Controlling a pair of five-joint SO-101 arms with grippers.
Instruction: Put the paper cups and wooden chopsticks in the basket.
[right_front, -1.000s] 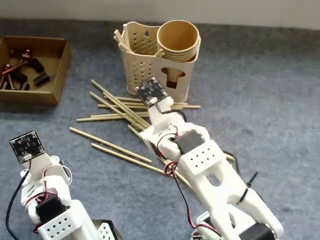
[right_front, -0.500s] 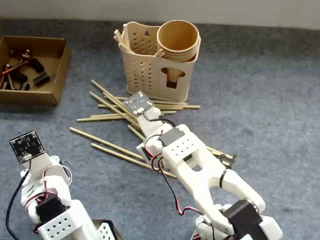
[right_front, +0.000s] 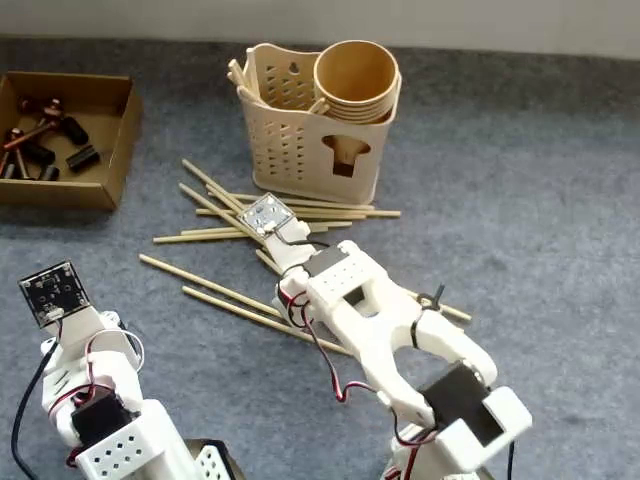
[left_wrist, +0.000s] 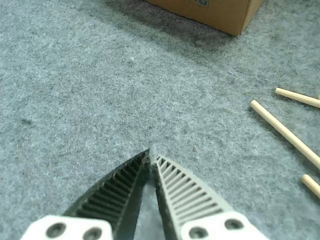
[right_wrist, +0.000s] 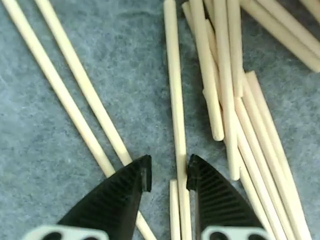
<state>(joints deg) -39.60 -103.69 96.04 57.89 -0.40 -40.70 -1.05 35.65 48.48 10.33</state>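
Chopsticks (right_front: 225, 211) lie loose at 6 o'clock of the basket (right_front: 290, 150), and my right gripper (right_wrist: 167, 172) is down over them!
Since a second ago my right wrist has swung away from the basket front toward 7 o'clock. Its fingers stand slightly spread, one stick (right_wrist: 173, 100) between the tips. Paper cups (right_front: 360, 105) sit stacked in the basket. My left gripper (left_wrist: 151, 159) hasn't budged, fingers pressed together.

My right arm (right_front: 360, 300) covers parts of the wooden chopsticks (right_front: 200, 282) at centre frame; the left edge crops the cardboard box (right_front: 60, 190).
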